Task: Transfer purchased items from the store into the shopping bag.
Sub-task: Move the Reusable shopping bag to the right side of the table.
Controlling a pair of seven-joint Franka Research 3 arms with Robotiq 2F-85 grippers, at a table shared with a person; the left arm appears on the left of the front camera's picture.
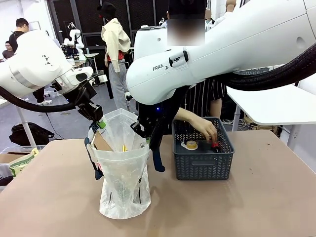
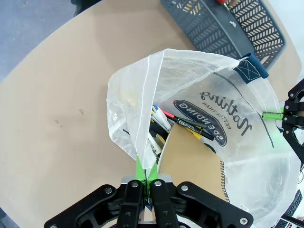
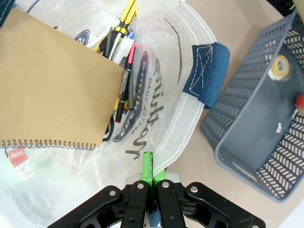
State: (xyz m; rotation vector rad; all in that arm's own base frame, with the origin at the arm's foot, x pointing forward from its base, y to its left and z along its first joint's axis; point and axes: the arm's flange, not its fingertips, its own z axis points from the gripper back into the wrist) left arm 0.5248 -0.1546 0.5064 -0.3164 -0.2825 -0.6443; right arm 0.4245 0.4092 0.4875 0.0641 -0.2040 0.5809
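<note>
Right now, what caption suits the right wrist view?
Right gripper pinching shopping bag rim; spiral notebook and pens inside, grey basket beside.

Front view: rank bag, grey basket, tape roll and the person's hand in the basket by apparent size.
1. shopping bag: largest, though it stands nearer the camera than the basket, so the margin is unsure.
2. basket
3. person's hand
4. tape roll: smallest, its lower edge clear of the basket wall.

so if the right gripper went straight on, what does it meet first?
The right gripper, shut on the shopping bag's rim, would first press into the bag's printed wall; behind that likely the pens and brown notebook, depth unclear.
</note>
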